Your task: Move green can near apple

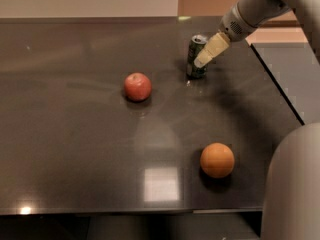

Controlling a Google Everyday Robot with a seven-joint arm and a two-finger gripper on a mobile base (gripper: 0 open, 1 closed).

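Note:
The green can (195, 56) stands upright on the dark table (75, 149), at the back right of centre. The red apple (137, 86) sits to its left and a little nearer to me, about a hand's width away. My gripper (202, 60) reaches in from the upper right on a grey arm. Its pale fingers (212, 49) lie across the can's right side, the tips at about mid-height of the can.
An orange fruit (217, 160) sits at the front right of the table. The table's right edge (280, 91) runs diagonally just right of the can. A grey part of my body (295, 189) fills the bottom right corner.

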